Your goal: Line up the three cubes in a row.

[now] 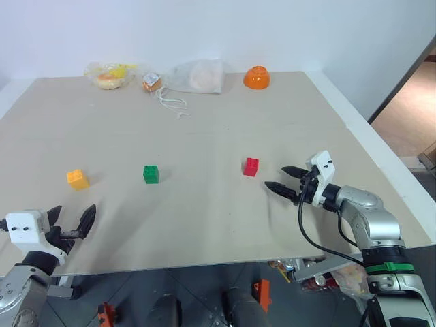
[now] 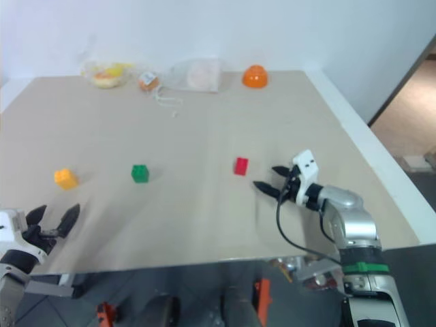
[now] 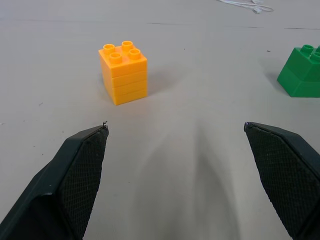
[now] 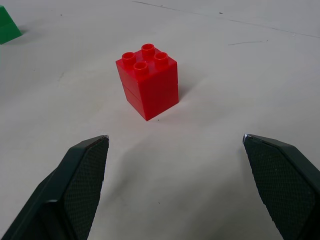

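The right gripper is showing two black tapered fingers with cross-hatched pads, fixed to a white block. Behind it, a silver forearm is carrying a green band, and a black cable is looping beneath. The left gripper is wearing matching black fingers on a white housing.

The left gripper has its two black textured fingers spread wide over the beige tabletop. A yellow-orange studded plastic cube stands upright at eleven o'clock ahead of them; a green studded plastic cube sits at two o'clock. A white string lies far off at one o'clock.
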Tool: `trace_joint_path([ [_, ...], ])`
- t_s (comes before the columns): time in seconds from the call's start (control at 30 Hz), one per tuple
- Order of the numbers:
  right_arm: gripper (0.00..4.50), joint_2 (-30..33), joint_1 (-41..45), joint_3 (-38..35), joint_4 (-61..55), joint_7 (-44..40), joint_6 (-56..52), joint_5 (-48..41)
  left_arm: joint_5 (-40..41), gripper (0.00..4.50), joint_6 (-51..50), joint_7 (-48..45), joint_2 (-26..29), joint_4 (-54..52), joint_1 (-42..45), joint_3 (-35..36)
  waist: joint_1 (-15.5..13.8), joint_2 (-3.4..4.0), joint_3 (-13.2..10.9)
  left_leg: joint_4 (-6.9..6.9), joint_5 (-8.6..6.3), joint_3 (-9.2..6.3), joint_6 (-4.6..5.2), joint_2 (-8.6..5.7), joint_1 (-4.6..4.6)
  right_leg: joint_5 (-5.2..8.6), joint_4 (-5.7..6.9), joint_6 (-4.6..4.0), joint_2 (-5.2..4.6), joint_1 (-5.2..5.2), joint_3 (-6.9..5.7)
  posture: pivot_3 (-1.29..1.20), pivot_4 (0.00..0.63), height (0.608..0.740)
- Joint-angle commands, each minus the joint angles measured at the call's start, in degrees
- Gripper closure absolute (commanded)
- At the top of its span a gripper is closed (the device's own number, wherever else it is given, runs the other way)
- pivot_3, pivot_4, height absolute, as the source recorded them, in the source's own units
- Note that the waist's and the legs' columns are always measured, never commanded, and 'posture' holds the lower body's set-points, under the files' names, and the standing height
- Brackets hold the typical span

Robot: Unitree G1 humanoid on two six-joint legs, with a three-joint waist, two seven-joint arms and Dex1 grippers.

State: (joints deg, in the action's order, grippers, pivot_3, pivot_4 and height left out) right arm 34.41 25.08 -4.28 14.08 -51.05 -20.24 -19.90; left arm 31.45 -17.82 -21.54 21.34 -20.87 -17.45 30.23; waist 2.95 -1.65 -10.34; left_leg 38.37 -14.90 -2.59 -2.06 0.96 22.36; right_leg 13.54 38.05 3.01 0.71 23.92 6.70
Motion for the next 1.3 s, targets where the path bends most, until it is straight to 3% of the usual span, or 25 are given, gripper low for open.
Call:
trace_joint_path([
  [0.03,0.04,0.0,0.5,-0.8,-1.6,-0.1,0.4,-0.4,-1.1,0.00,1.0,0.5,1.2,-0.4,0.9,1.1,0.0,0.00,0.0,0.00,0.00,0.00,0.00,0.00,0.00,0.00,0.00,0.00,0.00,0.00,0.00,0.00,0.150,0.740],
  [0.4,0.04,0.3,5.0,3.3,5.0,-3.5,6.8,4.9,-1.4,0.00,2.8,-17.1,10.1,-7.3,3.3,-12.8,0.0,0.02,0.0,-0.01,0.00,0.03,0.00,0.00,0.00,0.00,-0.01,-0.01,-0.01,0.02,0.02,0.00,0.150,0.740],
  [0.73,0.04,-3.7,18.8,9.1,30.1,-6.0,22.1,13.6,-0.1,0.00,-2.1,-22.4,12.1,-6.6,17.4,-23.9,0.6,0.02,0.0,-0.01,0.01,0.03,0.00,0.03,-0.02,-0.18,0.00,-0.21,0.02,0.01,-0.01,0.00,0.150,0.740],
  [0.93,0.04,-7.4,25.7,8.9,41.8,-5.9,27.6,15.9,1.5,0.00,-3.5,-22.9,10.6,-5.8,21.4,-25.8,1.7,0.02,0.0,0.00,0.01,0.00,0.00,0.02,-0.03,-0.32,0.00,-0.38,0.01,-0.02,-0.01,0.00,0.150,0.740],
  [1.3,0.04,-11.0,29.1,8.2,47.5,-8.5,31.2,16.9,-0.6,0.00,-1.4,-23.8,9.2,-1.7,21.3,-25.9,2.9,0.02,0.0,-0.03,0.02,0.01,0.01,0.22,-0.15,-0.36,0.01,-0.35,0.22,-0.04,-0.01,0.00,0.150,0.740],
])
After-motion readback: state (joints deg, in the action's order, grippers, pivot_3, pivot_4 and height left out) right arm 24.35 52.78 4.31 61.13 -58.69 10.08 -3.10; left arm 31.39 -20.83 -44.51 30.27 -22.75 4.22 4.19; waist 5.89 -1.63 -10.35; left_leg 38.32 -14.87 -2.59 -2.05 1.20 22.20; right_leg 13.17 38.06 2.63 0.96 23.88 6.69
